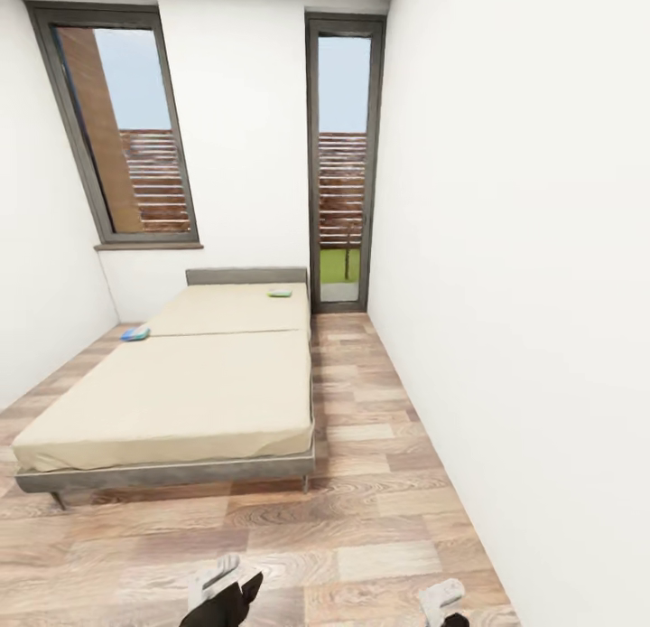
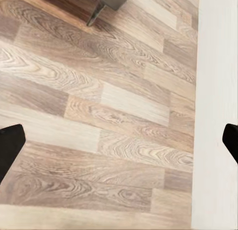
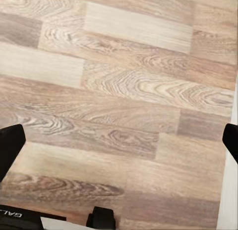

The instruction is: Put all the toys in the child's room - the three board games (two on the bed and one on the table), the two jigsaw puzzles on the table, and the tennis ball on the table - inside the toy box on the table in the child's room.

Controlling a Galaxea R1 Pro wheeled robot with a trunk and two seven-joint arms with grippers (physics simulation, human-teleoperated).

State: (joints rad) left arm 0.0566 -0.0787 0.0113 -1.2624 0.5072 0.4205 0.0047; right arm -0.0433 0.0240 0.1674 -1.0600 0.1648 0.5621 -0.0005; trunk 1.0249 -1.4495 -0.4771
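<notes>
The bed [image 1: 181, 401] with its cream mattress and grey headboard stands ahead on the left. Two board games lie on it: a small blue one [image 1: 135, 332] at the mattress's left edge and a greenish one [image 1: 280, 293] near the headboard. My left gripper [image 2: 119, 143] is open over bare wooden floor, its dark fingertips [image 2: 10, 145] far apart. My right gripper [image 3: 119, 143] is open too, above floor planks. Both arms show low in the head view, the left arm [image 1: 221, 595] and the right arm [image 1: 442, 602]. The table, toy box, jigsaw puzzles and tennis ball are out of view.
A white wall [image 1: 524, 293] runs along the right, leaving a strip of wooden floor [image 1: 361, 401] between it and the bed. A glass door [image 1: 343, 166] and a window [image 1: 122, 126] are in the far wall. A bed leg [image 2: 96, 14] shows near the left gripper.
</notes>
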